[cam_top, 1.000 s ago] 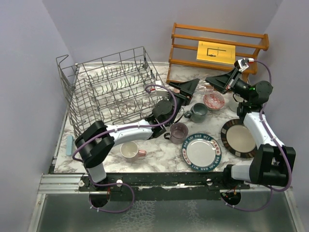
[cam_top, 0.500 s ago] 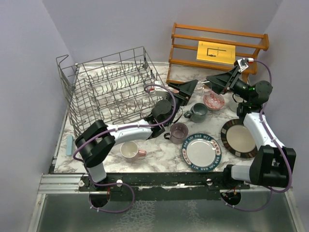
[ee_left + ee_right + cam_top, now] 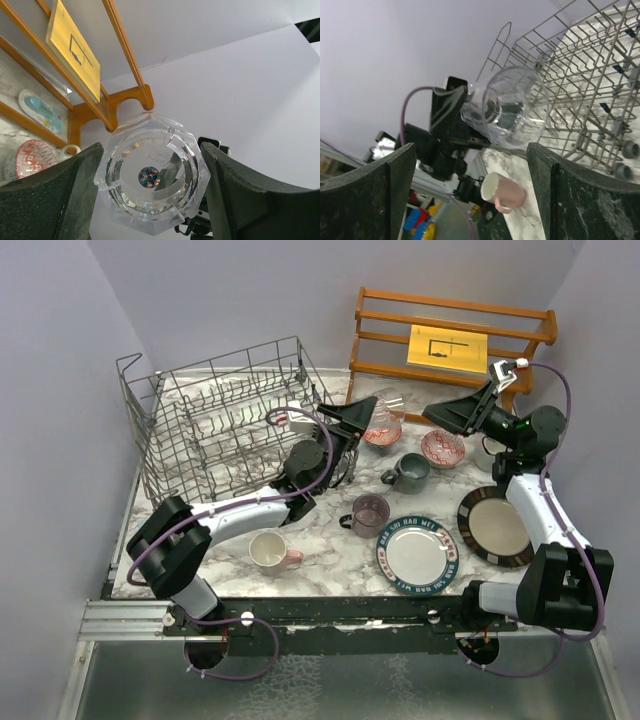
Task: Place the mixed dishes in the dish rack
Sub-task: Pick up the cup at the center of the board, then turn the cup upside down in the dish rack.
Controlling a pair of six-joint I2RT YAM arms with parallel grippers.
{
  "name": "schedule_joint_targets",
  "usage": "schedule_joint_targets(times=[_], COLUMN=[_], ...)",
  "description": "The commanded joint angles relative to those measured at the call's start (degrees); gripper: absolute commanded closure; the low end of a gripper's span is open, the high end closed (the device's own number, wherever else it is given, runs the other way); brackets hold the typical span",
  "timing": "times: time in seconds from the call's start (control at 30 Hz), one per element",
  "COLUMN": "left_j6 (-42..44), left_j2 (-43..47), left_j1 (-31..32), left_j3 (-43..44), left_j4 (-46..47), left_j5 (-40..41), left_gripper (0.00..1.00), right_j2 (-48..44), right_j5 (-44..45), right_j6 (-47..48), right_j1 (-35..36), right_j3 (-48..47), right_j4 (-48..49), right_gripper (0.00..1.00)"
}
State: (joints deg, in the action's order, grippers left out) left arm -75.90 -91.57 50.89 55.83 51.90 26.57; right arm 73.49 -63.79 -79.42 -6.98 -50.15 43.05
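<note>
Your left end effector [image 3: 152, 150] is closed on the clear glass [image 3: 151, 192]. In the left wrist view both fingers [image 3: 75, 200] press its faceted sides, with the base facing the camera. In the top view the glass hangs tilted above the bench [image 3: 330, 570], just right of the dish rack [image 3: 230, 430], near upper centre of the frame. It is outside the rack.

Your right end effector [image 3: 470, 150] stands wide with nothing between its fingers. In the top view it sits at upper right, in front of the wooden shelf [image 3: 450, 340] that carries the yellow card [image 3: 447, 347].

On the bench, top view:
- One red-patterned bowl [image 3: 382, 436] lies directly below the glass, a second bowl [image 3: 442, 447] to its right.
- The grey mug [image 3: 410, 472] stands between and below the two bowls.
- The mauve mug [image 3: 370, 514] is at centre.
- The pink mug [image 3: 272, 553] stands upright at lower left.
- The lettered plate [image 3: 416, 554] is at lower centre, and the dark-rimmed plate [image 3: 494, 525] is to its right, partly under the right arm.

No dish is visible in the rack.
</note>
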Motion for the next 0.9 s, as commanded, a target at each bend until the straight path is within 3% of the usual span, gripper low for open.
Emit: schedule_joint_targets(times=[0.0,0.23,0.37,0.63,0.87], left_j6=[3.6,15.1,21.3,37.2,55.1], left_j2=[6.4,14.3,15.1,11.5,2.2], left_j1=[-2.8,-9.6,-16.5,-34.9,-47.9], left_j3=[-0.6,5.2,12.4,29.2,43.3], left_j4=[-5.0,-30.7,-46.9,-70.0,-86.0], left_j5=[-4.3,-7.4,-12.6,-23.1,-23.1], left_gripper=[1.00,1.00,1.00,1.00,1.00], right_j2=[-1.1,-5.3,-6.9,-6.1,-5.6], right_j5=[-6.7,-10.0,-9.2,-8.6,-8.1], right_j6=[15.8,44.2,54.6,57.1,57.5], right_j1=[-1.3,-2.3,-2.4,-2.4,-2.4], right_j3=[-0.9,1.8,3.6,4.6,4.5], right_j4=[-3.2,-18.7,-25.3,-26.4,-27.4], right_gripper=[0.09,0.07,0.07,0.07,0.07])
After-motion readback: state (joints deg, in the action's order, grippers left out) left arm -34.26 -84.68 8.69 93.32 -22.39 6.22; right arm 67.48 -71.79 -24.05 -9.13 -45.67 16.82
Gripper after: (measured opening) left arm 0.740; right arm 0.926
